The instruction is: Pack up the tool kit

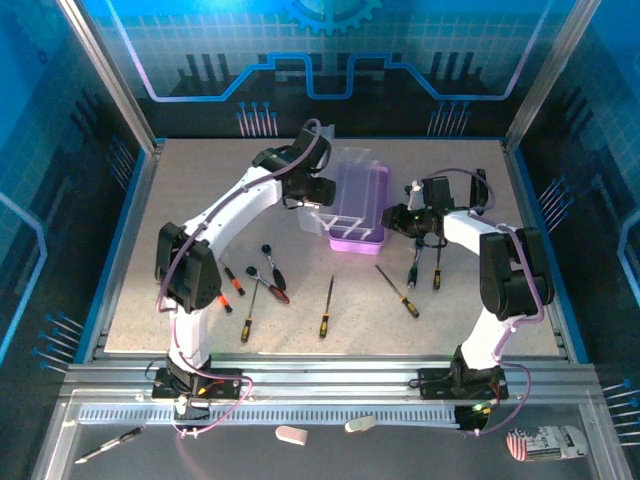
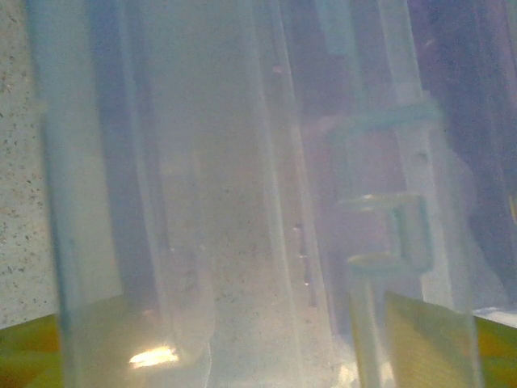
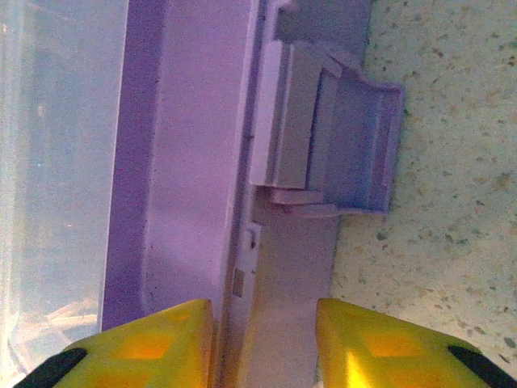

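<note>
One speckled table point(image 1: 200, 190), blue patterned walls point(image 1: 330, 50)

A speckled beige bench point(image 1: 200, 180) is bordered by a blue edge strip point(image 1: 122, 240) and framed by aluminium posts point(image 1: 110, 68). Behind it and at both sides, blue wall panels point(image 1: 420, 40) printed with a grid, a gear and circuit lines are seen. Aluminium rails point(image 1: 330, 372) are laid along the near edge. The surface is evenly lit.
</note>
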You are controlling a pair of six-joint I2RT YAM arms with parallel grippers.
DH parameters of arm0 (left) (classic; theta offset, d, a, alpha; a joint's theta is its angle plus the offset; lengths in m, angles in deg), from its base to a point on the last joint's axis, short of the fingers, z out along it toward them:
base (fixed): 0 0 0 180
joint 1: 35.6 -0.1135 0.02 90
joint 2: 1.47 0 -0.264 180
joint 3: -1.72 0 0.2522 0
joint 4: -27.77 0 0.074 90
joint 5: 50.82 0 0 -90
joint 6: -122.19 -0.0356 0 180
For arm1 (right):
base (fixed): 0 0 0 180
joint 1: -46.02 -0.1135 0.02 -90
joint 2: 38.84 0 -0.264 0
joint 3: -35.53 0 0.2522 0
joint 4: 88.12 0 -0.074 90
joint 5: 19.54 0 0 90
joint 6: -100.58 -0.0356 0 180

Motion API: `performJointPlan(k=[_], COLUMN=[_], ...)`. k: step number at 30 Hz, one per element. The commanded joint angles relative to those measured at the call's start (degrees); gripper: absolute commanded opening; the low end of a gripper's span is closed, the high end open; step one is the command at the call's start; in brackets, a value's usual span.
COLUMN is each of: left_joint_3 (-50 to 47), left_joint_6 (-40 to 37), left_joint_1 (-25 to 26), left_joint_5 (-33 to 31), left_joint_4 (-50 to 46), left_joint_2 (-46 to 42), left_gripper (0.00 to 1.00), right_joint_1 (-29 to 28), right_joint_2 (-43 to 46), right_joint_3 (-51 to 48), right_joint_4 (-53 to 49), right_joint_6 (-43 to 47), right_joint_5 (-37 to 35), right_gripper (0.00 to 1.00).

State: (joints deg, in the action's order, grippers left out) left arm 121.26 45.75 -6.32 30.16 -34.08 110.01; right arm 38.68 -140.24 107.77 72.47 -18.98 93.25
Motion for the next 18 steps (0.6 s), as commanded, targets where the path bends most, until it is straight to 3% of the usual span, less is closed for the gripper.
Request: performJointPlan(k=[1,10,18], left_joint_3=[-6.4,-24.8,-34.3], left_joint_6=[1.7,9.4,22.3], left_joint_1=[-4.4,-15.0,-21.9], left_joint_5=[12.1,32.1,44.0], left_joint_4=[8.3,29.3,50.7], left_joint_2=[-5.5,-10.9,-6.4], left_gripper=[0.68,0.69,0.76], right_joint_1=[-0.3,0.3,0.5], right_joint_2=[-1.9,-2.4,-2.2], right_joint_3=[0.2,1.3,2.8], right_joint_4=[1.4,0.1,-2.7], right_joint_6=[-0.6,-0.9,0.2], right_joint_5=[0.3,-1.5,-3.1], right_gripper=[0.38,0.34,0.33])
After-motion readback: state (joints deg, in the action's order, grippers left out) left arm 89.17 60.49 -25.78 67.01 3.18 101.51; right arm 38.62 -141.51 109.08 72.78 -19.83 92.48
